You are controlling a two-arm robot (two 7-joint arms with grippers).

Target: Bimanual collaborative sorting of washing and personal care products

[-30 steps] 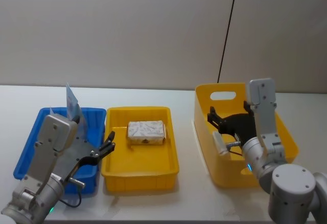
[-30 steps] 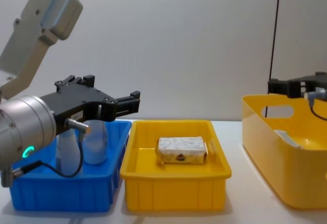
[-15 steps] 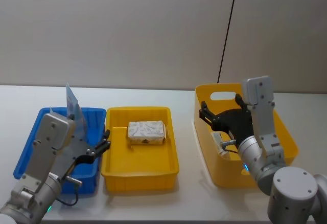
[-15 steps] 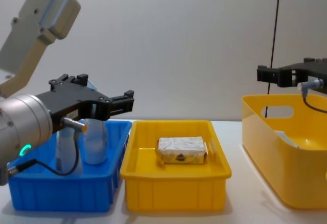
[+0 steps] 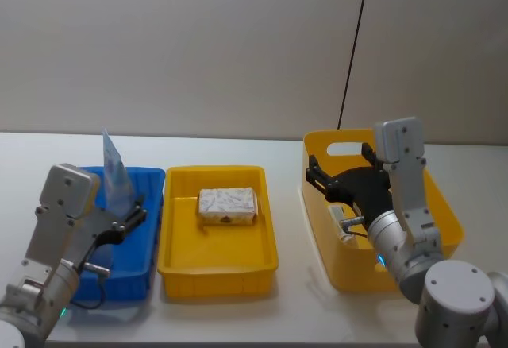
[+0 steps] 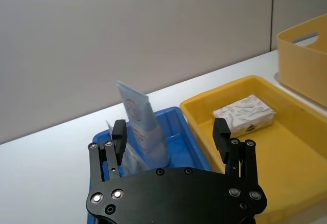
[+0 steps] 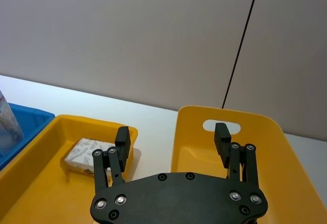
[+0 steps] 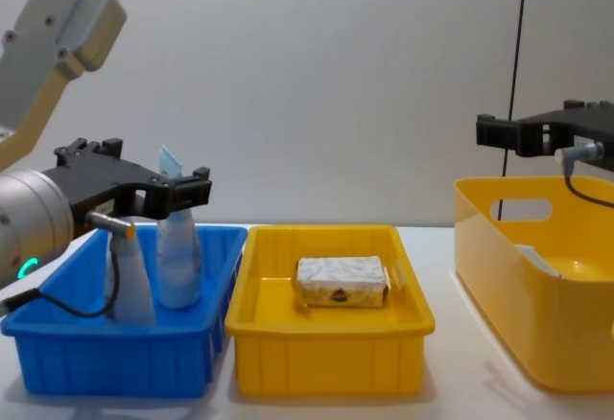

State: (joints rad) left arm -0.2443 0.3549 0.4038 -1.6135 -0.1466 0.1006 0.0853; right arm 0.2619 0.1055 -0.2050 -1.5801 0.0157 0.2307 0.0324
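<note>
Two hands, both open.
Left hand (image 6: pixel 169 132) over blue tray (image 5: pixel 151 177) near light-blue tube (image 5: pixel 115 177); right hand (image 7: pixel 171 132) over yellow bin (image 5: pixel 448 221); wrapped bar (image 5: pixel 227 205) in yellow tray (image 5: pixel 218 276).

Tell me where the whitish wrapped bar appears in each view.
Head view: whitish wrapped bar left of centre, in the shallow yellow tray.
Chest view: bar low, near the middle.
Left wrist view: bar just past one finger of the left tool.
Right wrist view: bar beside one finger of the right tool.
Shared landmark: the shallow yellow tray around it.
</note>
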